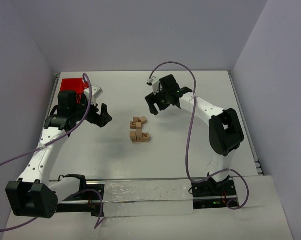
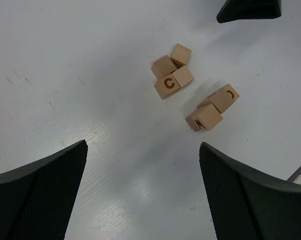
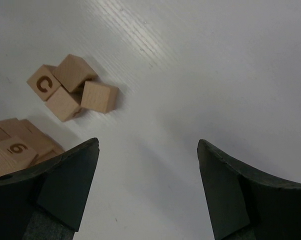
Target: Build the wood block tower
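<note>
Left gripper (image 2: 143, 147): spread wide, nothing between the fingers. Ahead of them, nearer the finger on the right of the left wrist view, wooden cubes (image 2: 171, 75) in two small clusters on the table (image 2: 65, 75), well apart from both tips. Right gripper (image 3: 148, 145): fingers parted, holding nothing. In its wrist view, a C-faced cube (image 3: 42, 84) ahead of the finger on the left, a 6-faced cube (image 3: 13, 149) just beside that fingertip

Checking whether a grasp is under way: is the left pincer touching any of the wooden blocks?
Apart. The left wrist view shows the left pincer open, with a stretch of bare table between its fingertips and the wooden blocks.
</note>
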`<state>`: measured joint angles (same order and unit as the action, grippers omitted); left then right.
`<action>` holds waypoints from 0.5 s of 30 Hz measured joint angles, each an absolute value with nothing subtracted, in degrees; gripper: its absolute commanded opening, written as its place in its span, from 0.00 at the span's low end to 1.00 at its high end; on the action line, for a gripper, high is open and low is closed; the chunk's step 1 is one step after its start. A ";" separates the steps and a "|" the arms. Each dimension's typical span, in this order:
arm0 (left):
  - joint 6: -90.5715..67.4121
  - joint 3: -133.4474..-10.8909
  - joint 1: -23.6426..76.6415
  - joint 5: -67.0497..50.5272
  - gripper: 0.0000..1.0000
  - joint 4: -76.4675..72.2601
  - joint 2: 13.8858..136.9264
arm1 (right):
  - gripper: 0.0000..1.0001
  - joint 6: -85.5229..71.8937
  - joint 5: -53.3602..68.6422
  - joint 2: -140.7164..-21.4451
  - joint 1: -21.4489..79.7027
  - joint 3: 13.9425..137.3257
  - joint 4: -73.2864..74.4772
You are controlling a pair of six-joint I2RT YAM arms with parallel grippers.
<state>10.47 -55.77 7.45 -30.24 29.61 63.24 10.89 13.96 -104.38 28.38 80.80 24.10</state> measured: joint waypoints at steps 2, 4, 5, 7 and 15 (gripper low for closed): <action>10.46 -55.77 7.36 -30.24 0.99 29.55 63.24 | 0.87 9.37 13.45 -106.71 29.42 83.47 24.78; 10.44 -55.77 7.33 -30.24 0.99 29.53 63.30 | 0.87 8.09 12.96 -109.03 30.38 86.16 25.34; 10.43 -55.77 7.33 -30.24 0.99 29.50 63.35 | 0.86 7.56 12.81 -110.21 30.87 87.43 25.59; 10.41 -55.77 7.30 -30.24 0.99 29.47 63.50 | 0.86 6.70 12.62 -112.35 31.78 89.44 26.09; 10.24 -55.77 7.03 -30.26 0.99 29.37 64.49 | 0.82 5.19 11.60 -117.47 35.11 91.69 28.77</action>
